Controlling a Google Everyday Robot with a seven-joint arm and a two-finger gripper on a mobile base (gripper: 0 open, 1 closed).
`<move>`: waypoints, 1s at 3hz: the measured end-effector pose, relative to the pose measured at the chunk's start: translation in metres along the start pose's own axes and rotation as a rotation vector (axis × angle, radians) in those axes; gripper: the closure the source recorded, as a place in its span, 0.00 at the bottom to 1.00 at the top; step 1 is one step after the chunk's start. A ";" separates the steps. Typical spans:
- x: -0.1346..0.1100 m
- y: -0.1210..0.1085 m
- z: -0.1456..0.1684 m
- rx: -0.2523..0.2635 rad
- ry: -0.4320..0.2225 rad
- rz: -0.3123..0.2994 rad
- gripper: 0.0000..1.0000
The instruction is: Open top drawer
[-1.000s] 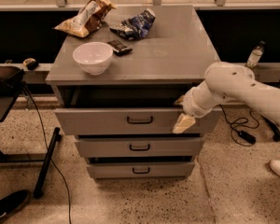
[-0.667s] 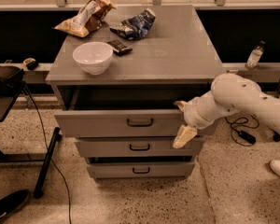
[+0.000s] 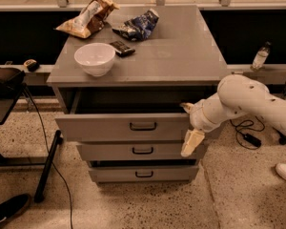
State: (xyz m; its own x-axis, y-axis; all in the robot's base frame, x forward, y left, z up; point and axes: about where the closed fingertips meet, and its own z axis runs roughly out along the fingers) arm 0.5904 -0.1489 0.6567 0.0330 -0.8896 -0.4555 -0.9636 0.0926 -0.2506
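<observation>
The top drawer (image 3: 109, 127) stands part-way out, a shade farther than a moment ago, and the hand (image 3: 188, 126) has moved slightly outward with it. The hand sits at the drawer's end corner, released, with one finger at the front's upper edge and one hanging before it. Beyond the hand, the desk (image 3: 181, 56) bears a bowl (image 3: 95, 58), a tan bag (image 3: 86, 18) and a blue bag (image 3: 136, 25), their print unreadable.
</observation>
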 end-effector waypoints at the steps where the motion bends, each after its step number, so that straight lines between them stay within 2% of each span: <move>1: 0.001 -0.001 0.008 -0.060 -0.003 0.021 0.00; 2: 0.000 -0.002 0.005 -0.060 -0.003 0.021 0.00; 3: -0.020 0.006 0.008 -0.152 0.036 0.014 0.17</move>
State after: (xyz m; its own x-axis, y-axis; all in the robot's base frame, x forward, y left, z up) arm 0.5864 -0.1270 0.6573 0.0119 -0.9046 -0.4262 -0.9931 0.0389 -0.1105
